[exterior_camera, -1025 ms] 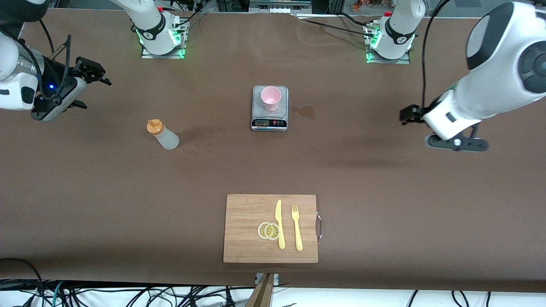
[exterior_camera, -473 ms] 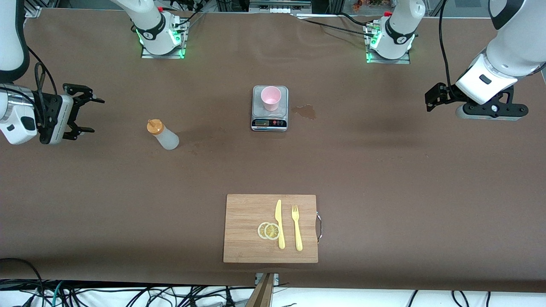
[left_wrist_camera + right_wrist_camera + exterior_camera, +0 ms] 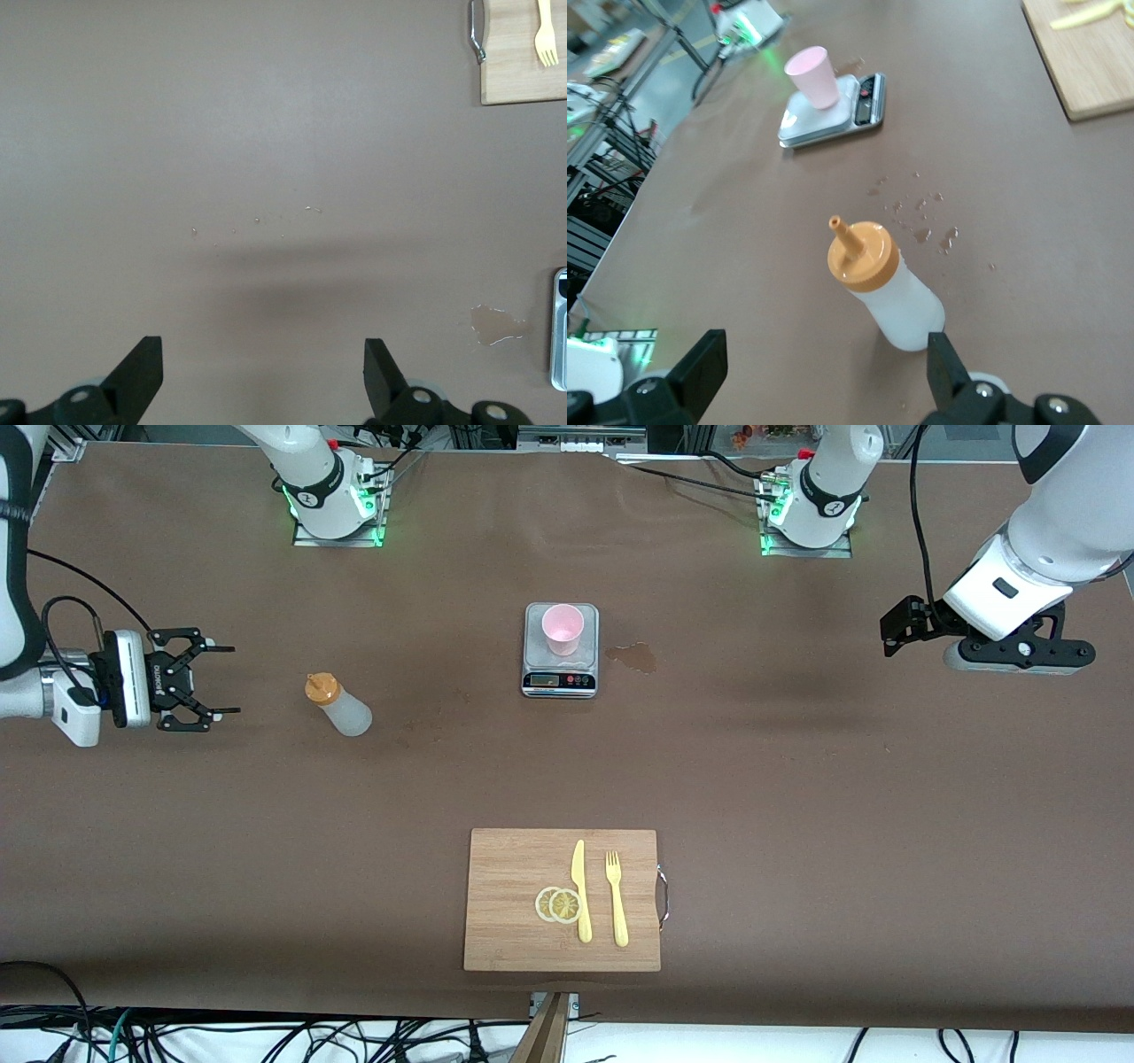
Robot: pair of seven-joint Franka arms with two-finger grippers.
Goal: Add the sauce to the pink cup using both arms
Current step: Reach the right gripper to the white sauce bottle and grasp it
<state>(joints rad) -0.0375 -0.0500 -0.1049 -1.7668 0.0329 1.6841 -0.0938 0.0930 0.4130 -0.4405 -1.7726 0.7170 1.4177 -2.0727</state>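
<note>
The sauce bottle point(image 3: 341, 707), whitish with an orange nozzle cap, stands on the table toward the right arm's end. It also shows in the right wrist view point(image 3: 890, 288). My right gripper point(image 3: 232, 680) hangs open and level with the bottle, a short gap away, fingers pointing at it point(image 3: 824, 363). The pink cup point(image 3: 563, 629) stands on a small grey scale point(image 3: 560, 682) mid-table, and is seen too in the right wrist view point(image 3: 813, 75). My left gripper point(image 3: 893, 633) waits open over bare table at the left arm's end, nothing between its fingers point(image 3: 261, 372).
A wooden cutting board point(image 3: 514, 868) lies near the front edge with a yellow knife point(image 3: 580, 890), a yellow fork point(image 3: 616, 899) and two lemon slices point(image 3: 558, 904). A wet stain point(image 3: 633, 657) marks the table beside the scale. Droplets point(image 3: 921, 217) lie near the bottle.
My right gripper has swung down and toward the bottle, its fingers now aimed at it. My left arm drew back toward its end of the table, then held still.
</note>
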